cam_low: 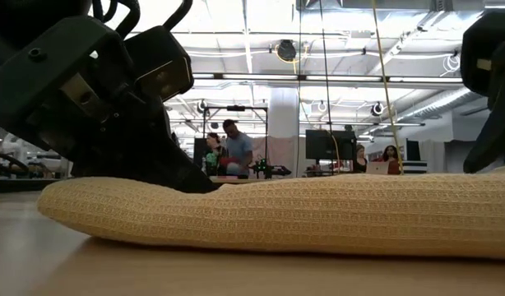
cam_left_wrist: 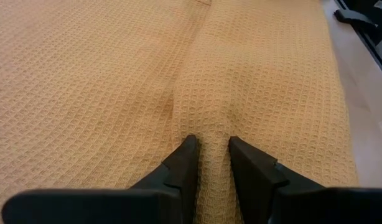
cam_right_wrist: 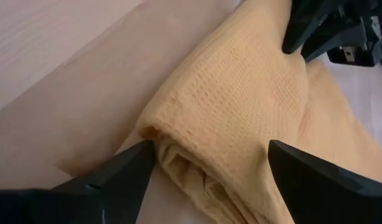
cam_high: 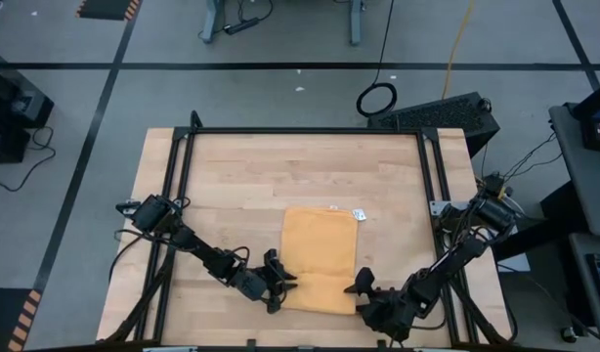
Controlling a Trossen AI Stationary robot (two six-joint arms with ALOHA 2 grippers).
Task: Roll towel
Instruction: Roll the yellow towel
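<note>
The mustard-yellow towel (cam_high: 320, 256) lies flat on the wooden table, its near part rolled into a thick roll (cam_low: 277, 214) along the near edge. A small white tag (cam_high: 359, 214) shows at its far right corner. My left gripper (cam_left_wrist: 211, 152) is at the roll's left end, shut on a ridge of cloth. My right gripper (cam_right_wrist: 209, 165) is open at the roll's right end (cam_right_wrist: 178, 155), with one finger on each side of it. Whether either finger touches the cloth, I cannot tell. My left gripper pinches a raised ridge of the towel (cam_left_wrist: 209, 134) between its two fingers (cam_left_wrist: 181, 162), at the left end of the roll. The fingers come slanting down from the table's left side. The cloth stays on the table, bunched up between the fingertips.
Black rails (cam_high: 432, 176) frame the table's left, far and right sides. Bare wood (cam_high: 251, 176) lies beyond the towel. People and equipment (cam_low: 236, 152) show in the room far behind the table.
</note>
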